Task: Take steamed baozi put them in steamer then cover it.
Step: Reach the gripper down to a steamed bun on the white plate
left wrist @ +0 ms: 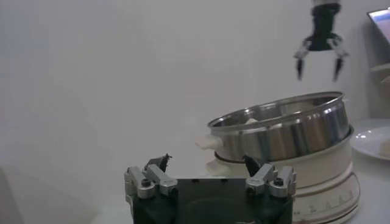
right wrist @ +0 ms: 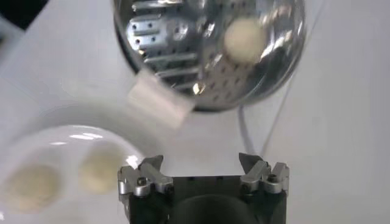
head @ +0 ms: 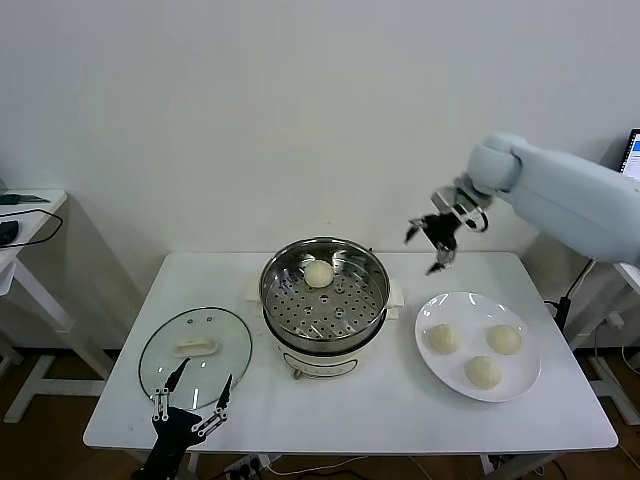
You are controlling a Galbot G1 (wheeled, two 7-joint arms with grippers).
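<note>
The steel steamer (head: 325, 296) stands mid-table on its white base with one baozi (head: 318, 273) on the perforated tray at the back. Three more baozi (head: 443, 338) (head: 504, 339) (head: 483, 372) lie on the white plate (head: 430, 367) to the right. The glass cover (head: 195, 355) with its white handle lies flat at the front left. My right gripper (head: 433, 245) is open and empty, in the air above the table between steamer and plate; its wrist view shows the steamer (right wrist: 183, 67), the baozi (right wrist: 245, 39) in it and two plate baozi (right wrist: 100, 172). My left gripper (head: 193, 390) is open and empty by the cover's front edge.
A side table (head: 25, 215) with dark cables stands at the far left. The right arm's pale shell (head: 570, 195) reaches in from the right edge. The steamer's cord (right wrist: 268, 122) trails behind it. A white wall rises behind the table.
</note>
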